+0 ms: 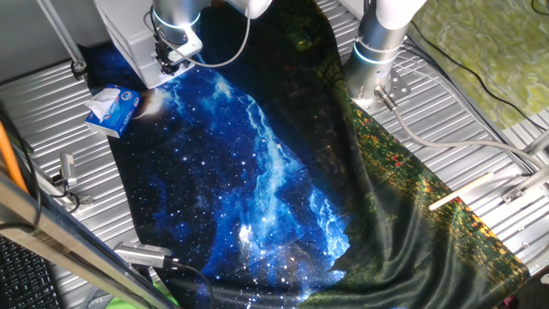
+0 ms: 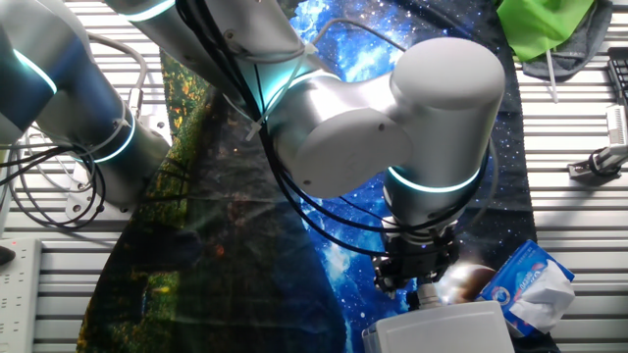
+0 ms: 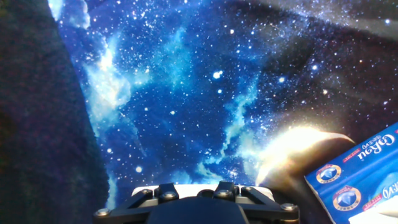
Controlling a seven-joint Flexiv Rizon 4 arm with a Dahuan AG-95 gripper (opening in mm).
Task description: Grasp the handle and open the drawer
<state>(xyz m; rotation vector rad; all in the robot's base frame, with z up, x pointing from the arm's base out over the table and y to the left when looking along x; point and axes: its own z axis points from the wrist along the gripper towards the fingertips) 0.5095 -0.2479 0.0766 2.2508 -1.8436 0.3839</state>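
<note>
The pale grey-white drawer unit (image 1: pixel 129 39) stands at the far left edge of the starry cloth. Its top also shows at the bottom of the other fixed view (image 2: pixel 442 331). My gripper (image 1: pixel 174 58) sits right against the unit's front face, pointing down. In the other fixed view the gripper (image 2: pixel 417 282) hangs just above the unit, with a small white part directly under it. In the hand view only the gripper's knuckles (image 3: pixel 196 194) show, with a white strip of the unit (image 3: pixel 199 186) behind them. The fingertips and the handle are hidden.
A small blue-and-white carton (image 1: pixel 112 109) lies on the cloth beside the unit, also in the other fixed view (image 2: pixel 530 284) and the hand view (image 3: pixel 360 180). The blue starry cloth (image 1: pixel 249 172) covers the table. The arm's base (image 1: pixel 377 43) stands at the back right.
</note>
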